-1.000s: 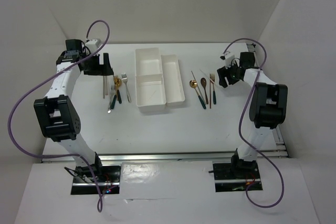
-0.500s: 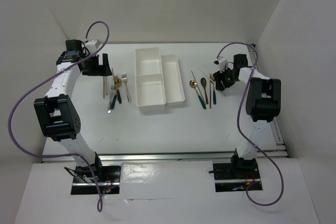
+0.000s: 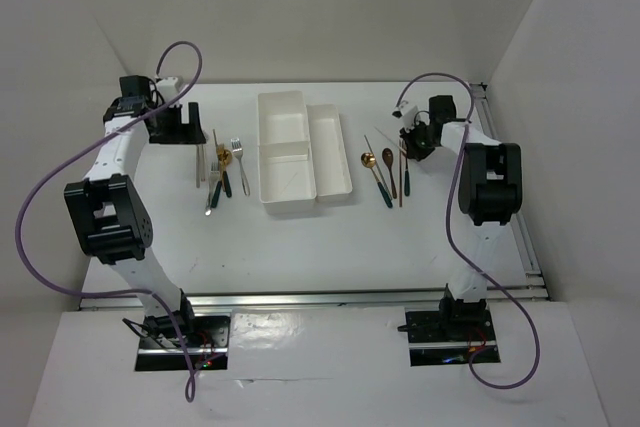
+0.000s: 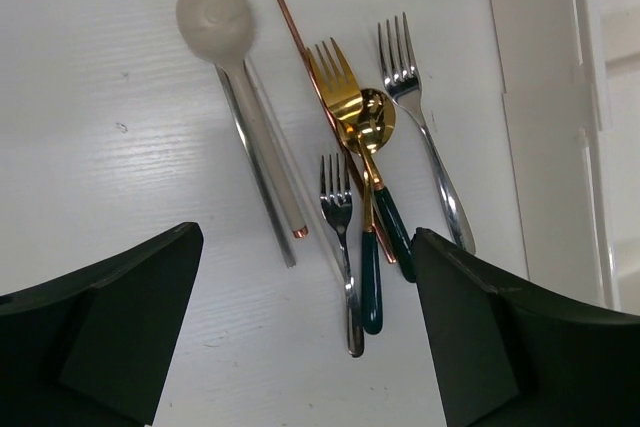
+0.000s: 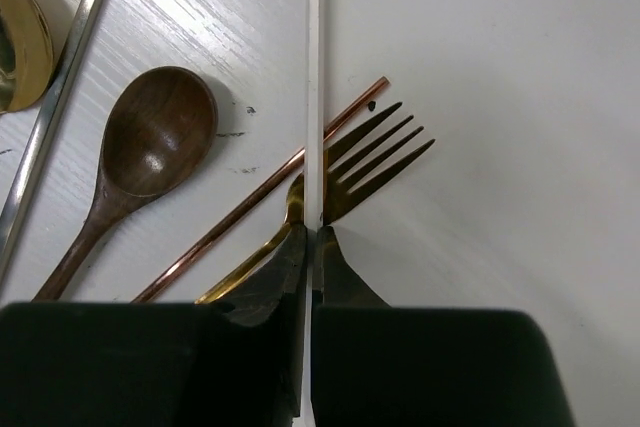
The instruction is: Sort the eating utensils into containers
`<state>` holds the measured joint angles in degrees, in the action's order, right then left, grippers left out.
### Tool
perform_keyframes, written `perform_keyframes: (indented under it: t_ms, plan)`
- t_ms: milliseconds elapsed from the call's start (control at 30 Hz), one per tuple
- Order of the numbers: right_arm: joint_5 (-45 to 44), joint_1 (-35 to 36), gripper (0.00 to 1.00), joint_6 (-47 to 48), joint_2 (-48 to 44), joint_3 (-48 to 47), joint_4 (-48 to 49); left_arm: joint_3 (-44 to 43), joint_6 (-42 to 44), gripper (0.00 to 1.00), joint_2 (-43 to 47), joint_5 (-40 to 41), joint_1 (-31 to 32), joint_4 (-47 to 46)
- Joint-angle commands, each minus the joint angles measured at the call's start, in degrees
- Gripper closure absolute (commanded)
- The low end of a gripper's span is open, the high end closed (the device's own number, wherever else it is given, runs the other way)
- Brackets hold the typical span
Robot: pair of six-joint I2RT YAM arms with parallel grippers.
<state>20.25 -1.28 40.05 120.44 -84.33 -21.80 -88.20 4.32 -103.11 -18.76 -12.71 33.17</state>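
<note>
White tray between silver fork, brown spoon.

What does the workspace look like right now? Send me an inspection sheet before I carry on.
Surface: white table, flat, no spills seen.
Job's things: white tray in the middle, no utensils seen inside; left pile of forks, spoons and chopsticks on one side, right pile on the other.
Clutter: nothing seen.
Grippers: left gripper open above the left pile; right gripper shut on a pale chopstick that crosses a gold fork.
Cables: purple cables loop off both arms, apart from the utensils.
Surroundings: white walls on three sides.
</note>
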Motion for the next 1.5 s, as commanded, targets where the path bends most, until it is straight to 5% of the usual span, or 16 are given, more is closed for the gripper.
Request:
perform_keyframes:
  t_ms: [0,367,567,800,1133,1167,1233,1333,1467]
  plan:
    - [-3.46,0.75,1.0,1.08,2.62,1.37,-3.69,-2.85,1.66,0.0,-0.34,0.22,-1.08,-1.08]
    - [-0.48,3.73,1.0,-28.76,-12.59,-6.89,-2.54,7.86,-7.11,0.0,7.04,9.51,-1.09,-8.29]
    - [1.46,11.18,1.0,-45.57,-11.29,-11.64,-2.54,11.48,-13.28,0.0,9.42,10.51,-1.7,-9.88]
    - [0.59,19.55,1.0,-62.26,-6.63,-12.78,-3.77,8.05,-10.74,0.0,9.24,11.02,-1.7,-4.6]
    - [3.22,20.09,1.0,-68.27,0.93,-11.73,-4.92,11.39,-9.33,0.0,14.16,15.86,-1.7,-5.92]
    - [3.22,20.09,0.92,-68.27,1.54,-11.12,-4.92,11.39,-9.33,0.0,14.16,15.86,-1.7,-5.92]
    - [5.05,20.09,0.58,-68.27,1.55,-10.41,-3.77,10.78,-8.8,0.0,14.16,15.86,-1.7,-5.92]
    - [7.95,19.57,0.36,-66.87,1.55,-11.11,-2.46,10.77,-8.27,0.0,14.16,15.07,-1.7,-5.92]
    - [8.58,17.46,0.35,-60.3,-3.45,-13.65,-1.14,12.87,-7.04,0.0,14.69,11.31,-1.7,-7.23]
